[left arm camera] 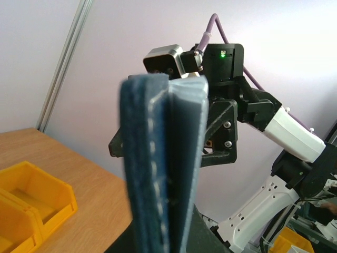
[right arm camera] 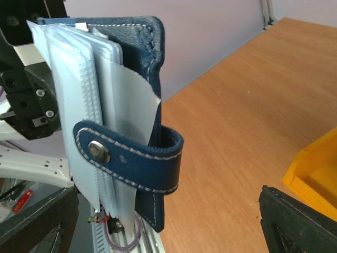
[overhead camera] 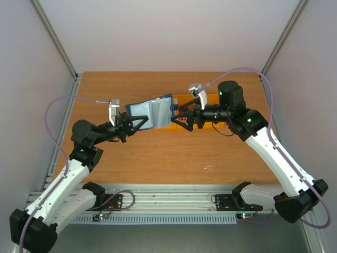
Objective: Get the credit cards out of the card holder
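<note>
1. The left gripper is clamped on the near edge of the dark navy folding leather card holder, holding it in the air.
2. The right gripper is spread wide, with the holder's snap-tab edge between its fingers and ungripped.
3. Orange plastic bins sit below both grippers.

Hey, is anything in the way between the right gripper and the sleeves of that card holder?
Yes: the snap tab loops across the clear sleeves on the side facing the right gripper. Nothing else visible intervenes. The left gripper holds the card holder in the air.
</note>
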Robot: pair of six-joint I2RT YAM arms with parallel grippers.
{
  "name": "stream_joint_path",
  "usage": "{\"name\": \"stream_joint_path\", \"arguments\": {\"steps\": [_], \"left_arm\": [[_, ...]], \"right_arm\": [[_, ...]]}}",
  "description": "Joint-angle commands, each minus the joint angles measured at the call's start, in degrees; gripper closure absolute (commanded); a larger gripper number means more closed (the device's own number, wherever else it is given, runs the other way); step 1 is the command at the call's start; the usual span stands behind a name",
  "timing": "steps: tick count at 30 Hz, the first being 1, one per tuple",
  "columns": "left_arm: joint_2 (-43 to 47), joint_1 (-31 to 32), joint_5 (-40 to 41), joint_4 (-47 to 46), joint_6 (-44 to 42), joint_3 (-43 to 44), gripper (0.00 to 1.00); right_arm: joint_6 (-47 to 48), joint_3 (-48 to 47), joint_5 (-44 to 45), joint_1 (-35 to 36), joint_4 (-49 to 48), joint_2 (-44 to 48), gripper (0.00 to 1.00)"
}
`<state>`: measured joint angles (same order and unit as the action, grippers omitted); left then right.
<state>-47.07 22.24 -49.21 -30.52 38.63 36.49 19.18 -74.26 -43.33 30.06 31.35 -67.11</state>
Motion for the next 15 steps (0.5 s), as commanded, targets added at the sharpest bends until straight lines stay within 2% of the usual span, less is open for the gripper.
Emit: {"name": "stream_joint_path", "arguments": {"steps": [1, 15], "left_arm": [[0.84, 0.3, -0.63, -4.36, -1.32, 1.23, 1.0], [0.53, 0.35, -1.01, -4.35, -1.07, 1.39, 1.0]], "right_arm": [[0.5, -3.15, 1.23, 0.49, 3.69, -2.56, 0.07], [0.26, -4.67, 0.63, 2.55, 1.49, -5.53, 0.14]]}}
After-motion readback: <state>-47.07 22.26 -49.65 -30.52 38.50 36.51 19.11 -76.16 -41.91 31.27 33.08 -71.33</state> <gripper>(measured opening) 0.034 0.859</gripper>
